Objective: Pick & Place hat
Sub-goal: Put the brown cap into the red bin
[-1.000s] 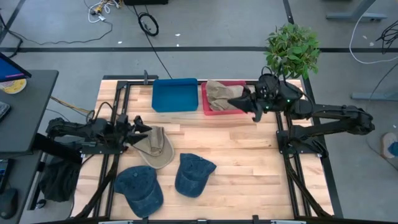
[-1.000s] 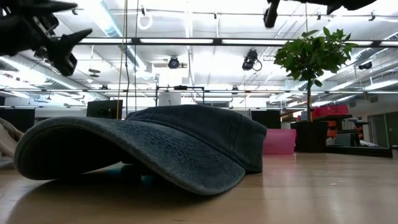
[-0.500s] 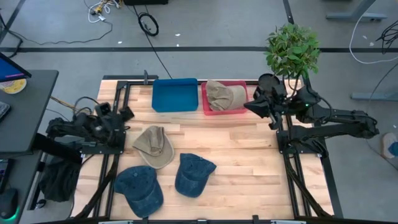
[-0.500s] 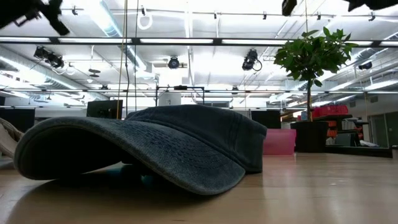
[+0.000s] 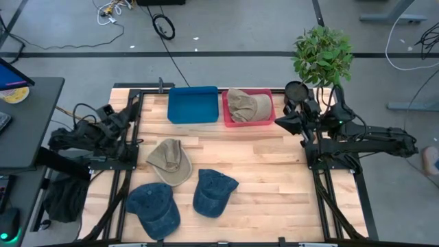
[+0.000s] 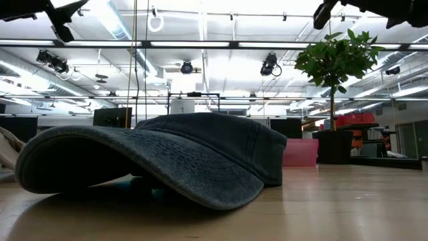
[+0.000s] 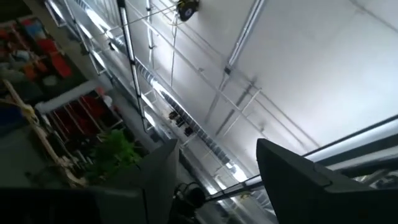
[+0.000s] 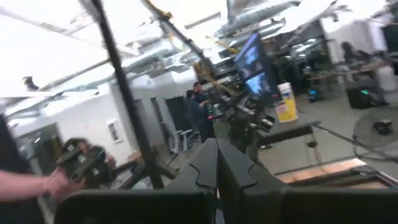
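Four hats are showing: a tan hat (image 5: 171,160) and two blue hats (image 5: 153,208) (image 5: 213,193) lying on the table (image 5: 260,171), plus a tan one (image 5: 248,106) sitting in the red bin (image 5: 226,116). The blue bin (image 5: 192,105) is sitting beside it. The left gripper (image 5: 134,105) is hanging spread and empty at the table's left edge. The right gripper (image 5: 280,121) is hovering pinched together beside the red bin. From table level the near blue hat is blocking most of the table.

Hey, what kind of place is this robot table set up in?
Probably a robotics lab or workshop: exposed ceiling ducts and strip lights, cables on the bare floor, a monitor desk beyond.
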You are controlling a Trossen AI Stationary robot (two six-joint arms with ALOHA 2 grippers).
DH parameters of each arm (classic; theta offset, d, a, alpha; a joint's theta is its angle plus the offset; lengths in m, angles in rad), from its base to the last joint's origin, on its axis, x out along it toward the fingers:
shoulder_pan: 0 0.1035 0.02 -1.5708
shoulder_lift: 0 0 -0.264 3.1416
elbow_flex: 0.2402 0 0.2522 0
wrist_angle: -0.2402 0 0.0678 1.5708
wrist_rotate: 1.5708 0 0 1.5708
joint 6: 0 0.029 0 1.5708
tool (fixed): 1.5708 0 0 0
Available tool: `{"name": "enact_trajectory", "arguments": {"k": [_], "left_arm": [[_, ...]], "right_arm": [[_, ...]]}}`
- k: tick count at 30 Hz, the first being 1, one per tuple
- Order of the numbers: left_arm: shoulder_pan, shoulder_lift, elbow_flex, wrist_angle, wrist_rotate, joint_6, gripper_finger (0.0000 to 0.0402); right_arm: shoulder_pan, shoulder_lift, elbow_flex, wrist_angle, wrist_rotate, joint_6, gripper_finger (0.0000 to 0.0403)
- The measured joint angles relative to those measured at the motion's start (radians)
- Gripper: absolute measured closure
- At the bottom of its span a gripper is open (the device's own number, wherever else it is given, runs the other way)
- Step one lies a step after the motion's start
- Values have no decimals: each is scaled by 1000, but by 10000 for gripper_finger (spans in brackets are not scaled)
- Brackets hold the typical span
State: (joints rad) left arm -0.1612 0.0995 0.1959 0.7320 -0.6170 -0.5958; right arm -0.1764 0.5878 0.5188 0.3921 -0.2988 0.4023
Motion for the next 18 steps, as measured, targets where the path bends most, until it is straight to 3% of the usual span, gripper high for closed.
{"name": "enact_trajectory", "arguments": {"k": [10,18], "left_arm": [[0,197,71,3,53,-293,181],[0,413,200,3,82,-310,181]], "right_arm": [[0,-94,-116,38,-33,-26,399],[-14,-261,-238,60,-7,44,401]]}}
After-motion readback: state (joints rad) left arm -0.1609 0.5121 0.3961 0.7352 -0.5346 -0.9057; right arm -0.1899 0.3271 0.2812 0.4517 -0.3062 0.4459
